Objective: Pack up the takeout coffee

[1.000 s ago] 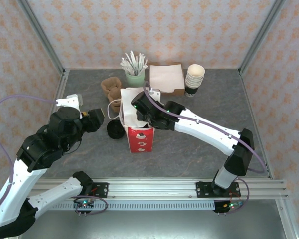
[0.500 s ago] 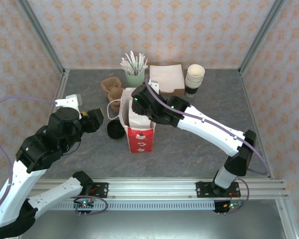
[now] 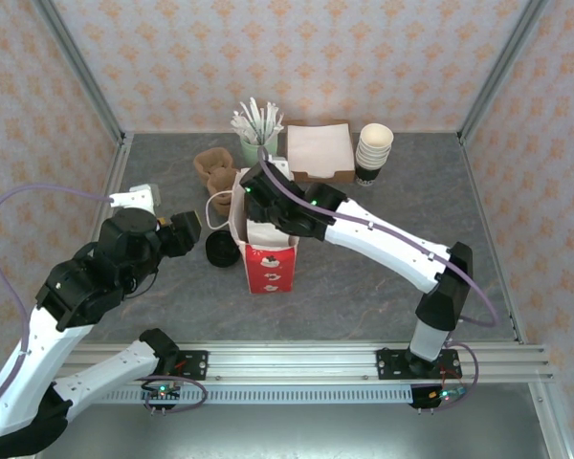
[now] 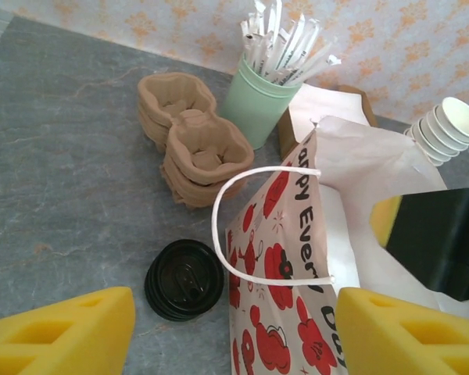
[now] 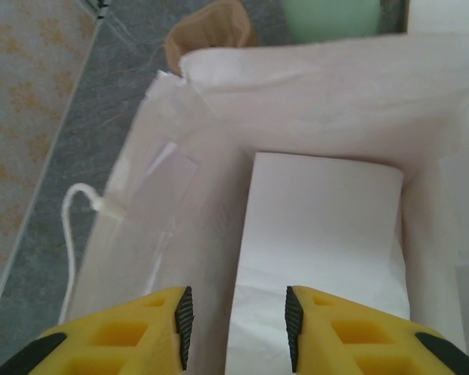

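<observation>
Just left of the bag (image 4: 285, 262) lies a round black lid, facing up. Left gripper (image 4: 234, 332) gapes wide on that same side; right gripper (image 5: 236, 328), slightly parted and empty, hangs over the bag's mouth.

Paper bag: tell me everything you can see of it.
The paper bag stands upright on the grey table, mouth open. White paper, red print and lettering outside, plain white inside, white cord handle. The right gripper hangs over its mouth, fingers apart; contact unclear. A black lid lies close beside it.
</observation>
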{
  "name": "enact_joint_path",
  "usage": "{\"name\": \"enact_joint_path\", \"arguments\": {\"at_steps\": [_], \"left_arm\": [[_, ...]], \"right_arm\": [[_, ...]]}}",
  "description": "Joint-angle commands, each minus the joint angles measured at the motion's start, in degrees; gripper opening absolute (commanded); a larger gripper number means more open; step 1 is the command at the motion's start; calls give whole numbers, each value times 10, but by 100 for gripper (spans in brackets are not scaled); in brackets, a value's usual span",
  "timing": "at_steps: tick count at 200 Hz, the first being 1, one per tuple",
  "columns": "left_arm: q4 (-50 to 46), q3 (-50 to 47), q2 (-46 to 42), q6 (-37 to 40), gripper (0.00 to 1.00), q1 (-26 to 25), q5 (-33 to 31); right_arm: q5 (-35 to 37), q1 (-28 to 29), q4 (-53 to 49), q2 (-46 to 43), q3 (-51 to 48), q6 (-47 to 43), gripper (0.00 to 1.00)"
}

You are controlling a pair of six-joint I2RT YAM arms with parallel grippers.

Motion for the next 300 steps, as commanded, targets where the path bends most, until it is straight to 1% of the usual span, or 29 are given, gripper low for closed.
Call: {"name": "enact_joint_path", "arguments": {"at_steps": [1, 23, 32, 51, 63, 75, 82, 93, 103, 104, 112, 118, 126, 133, 143, 163, 179, 186, 198, 212, 226, 234, 241, 251, 258, 265, 273, 283, 300], "left_arm": [[26, -10, -7, 11, 73, 2, -37], [50, -20, -8, 20, 78, 2, -72], [62, -28, -10, 45, 79, 2, -91], [95, -53, -15, 66, 82, 2, -138], [125, -74, -21, 85, 85, 2, -153], [173, -105, -32, 117, 90, 2, -153], [201, -122, -40, 134, 93, 2, -154], [241, -153, -50, 160, 97, 2, -166], [274, -182, -60, 178, 100, 2, -193], [276, -185, -61, 180, 100, 3, -195], [300, -206, -67, 192, 100, 3, -218], [317, -222, -70, 198, 100, 3, -244], [334, -243, -74, 201, 100, 4, -285], [355, -264, -77, 215, 100, 4, -312], [393, -296, -81, 243, 100, 8, -328], [460, -358, -83, 292, 100, 30, -312], [522, -415, -86, 311, 100, 69, -264], [548, -440, -90, 306, 100, 89, -246], [586, -481, -97, 287, 100, 127, -222], [630, -527, -103, 269, 100, 172, -194], [664, -560, -96, 258, 100, 211, -173], [686, -576, -84, 258, 100, 233, -159], [709, -587, -69, 251, 100, 251, -146], [736, -599, -46, 238, 100, 282, -117], [755, -605, -27, 231, 100, 300, -96], [778, -610, -8, 226, 100, 312, -83], [800, -611, 15, 226, 100, 321, -76], [824, -609, 43, 235, 100, 324, -76], [872, -603, 96, 250, 100, 328, -79]], "right_arm": [[13, 4, -3, -56, 35, -42, 42], [83, 4, -27, -95, 41, -62, 45], [119, 4, -35, -114, 36, -71, 47], [206, 0, -36, -167, -2, -99, 53], [232, -14, -33, -200, -37, -106, 56], [241, -49, -41, -237, -76, -98, 63], [250, -76, -50, -261, -107, -79, 69], [248, -126, -46, -297, -161, -70, 73], [243, -165, -34, -314, -210, -67, 75], [241, -173, -31, -331, -221, -67, 75], [228, -206, -15, -357, -263, -71, 78], [217, -224, -6, -367, -288, -73, 80], [201, -254, 18, -388, -331, -90, 85], [197, -269, 31, -399, -358, -97, 88], [209, -289, 51, -411, -399, -104, 92], [208, -329, 112, -426, -478, -140, 95], [226, -344, 188, -439, -544, -182, 97], [227, -348, 241, -445, -578, -210, 100], [214, -363, 316, -446, -634, -238, 99], [194, -390, 363, -432, -669, -239, 99], [209, -411, 392, -414, -687, -217, 100], [226, -425, 424, -408, -707, -199, 100], [231, -438, 481, -409, -737, -191, 100], [191, -464, 567, -412, -782, -202, 99], [161, -480, 577, -416, -786, -205, 99], [157, -488, 602, -414, -793, -218, 100], [160, -496, 637, -407, -801, -229, 100], [136, -510, 683, -391, -817, -249, 100], [131, -521, 684, -351, -804, -264, 100]]}}
